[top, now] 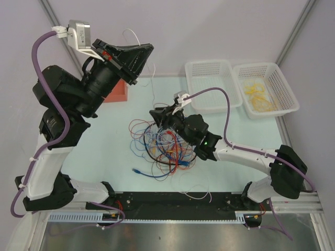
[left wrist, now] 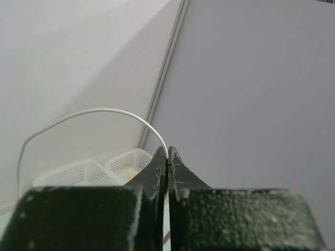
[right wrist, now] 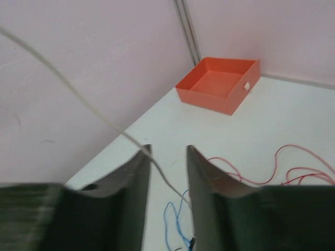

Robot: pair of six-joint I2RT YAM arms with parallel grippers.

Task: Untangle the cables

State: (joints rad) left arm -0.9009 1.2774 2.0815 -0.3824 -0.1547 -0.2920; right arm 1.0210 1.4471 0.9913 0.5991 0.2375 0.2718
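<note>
Robot lab cell: bare panel walls (top: 220, 26) around a table (top: 104, 151) with mounting rail (top: 178, 201)

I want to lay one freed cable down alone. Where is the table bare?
Bare table lies between the left arm and the tangle, and again between the baskets and the right arm. Crowded: the centre, and the near edge, where a loose white cable lies.
</note>
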